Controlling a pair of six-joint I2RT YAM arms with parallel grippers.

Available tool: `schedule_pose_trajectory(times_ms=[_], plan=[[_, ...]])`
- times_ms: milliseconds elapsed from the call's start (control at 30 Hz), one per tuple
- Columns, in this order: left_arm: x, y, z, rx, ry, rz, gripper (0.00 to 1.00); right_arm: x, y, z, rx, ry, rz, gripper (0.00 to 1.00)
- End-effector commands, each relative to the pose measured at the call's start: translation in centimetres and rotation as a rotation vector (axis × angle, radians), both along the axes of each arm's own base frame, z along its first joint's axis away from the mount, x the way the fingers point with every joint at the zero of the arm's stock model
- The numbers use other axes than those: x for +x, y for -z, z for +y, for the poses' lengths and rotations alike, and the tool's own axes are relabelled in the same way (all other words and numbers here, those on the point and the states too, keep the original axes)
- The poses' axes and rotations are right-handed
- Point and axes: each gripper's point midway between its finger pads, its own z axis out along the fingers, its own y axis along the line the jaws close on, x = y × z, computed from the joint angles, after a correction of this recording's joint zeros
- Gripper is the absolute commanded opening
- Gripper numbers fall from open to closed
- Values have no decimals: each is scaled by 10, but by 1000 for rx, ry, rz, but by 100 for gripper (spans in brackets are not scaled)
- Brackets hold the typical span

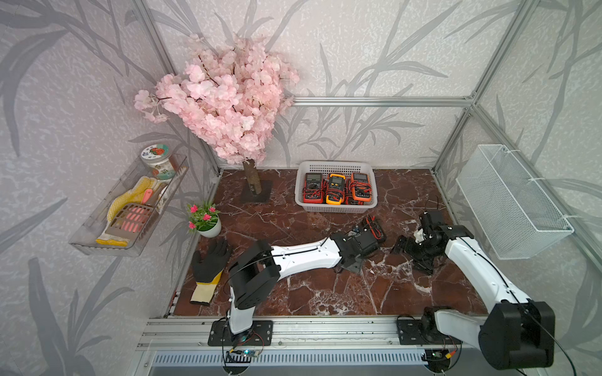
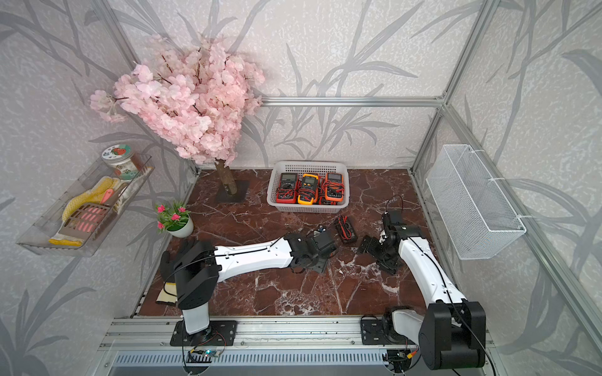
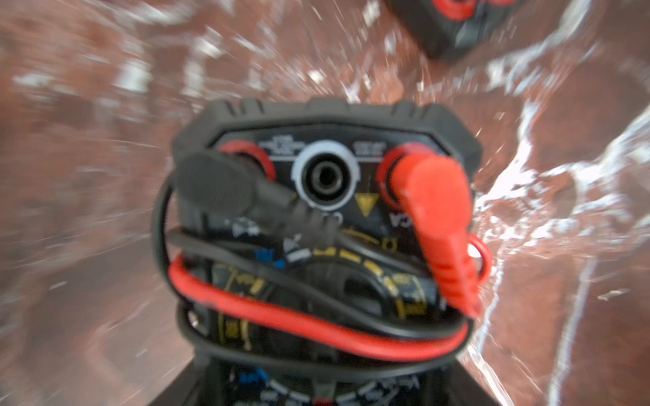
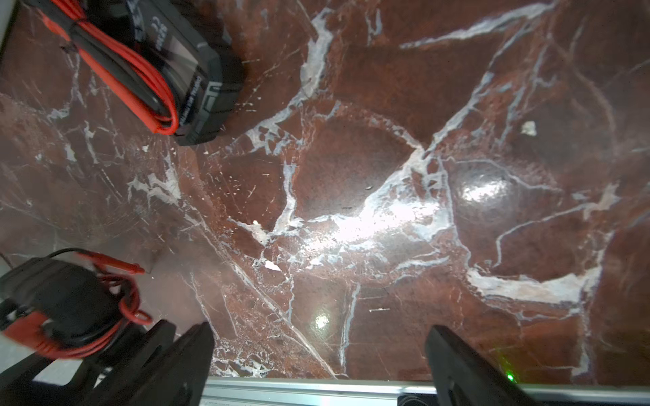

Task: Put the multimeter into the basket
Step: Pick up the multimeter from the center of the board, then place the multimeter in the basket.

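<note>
Though glossy, veined marble tabletop (image 1: 309, 293); leaf-patterned walls (image 1: 391, 48).

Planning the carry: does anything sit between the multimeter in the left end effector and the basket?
A second black multimeter lies on the table between the held multimeter and the basket; carried high, it would likely clear.

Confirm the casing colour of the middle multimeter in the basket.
Yellow casing, black face. The middle multimeter in the basket shows best in a top view.
</note>
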Motion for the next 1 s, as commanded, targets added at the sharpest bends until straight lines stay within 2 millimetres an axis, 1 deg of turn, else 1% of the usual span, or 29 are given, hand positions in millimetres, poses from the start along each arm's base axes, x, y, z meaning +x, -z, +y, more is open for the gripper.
schedule_pose_trajectory(times_ms=[0, 133, 300, 467, 667, 767, 833, 967], plan=[[17, -30, 29, 11, -88, -79, 28, 20, -22, 10, 67, -2, -103, 99], [37, -58, 48, -30, -148, -127, 27, 33, -33, 15, 99, -4, -141, 99], [73, -92, 75, -55, -213, -196, 26, 55, -52, 29, 146, -29, -213, 99], [112, -128, 98, -63, -253, -288, 26, 76, -70, 54, 169, -81, -258, 99], [164, -162, 122, -79, -309, -368, 28, 93, -84, 81, 140, -176, -293, 99], [191, -173, 129, -81, -326, -395, 28, 99, -88, 90, 116, -220, -307, 99], [207, -175, 132, -84, -335, -401, 28, 103, -89, 94, 104, -237, -313, 99], [238, -172, 131, -84, -340, -404, 28, 111, -87, 97, 68, -267, -320, 99]])
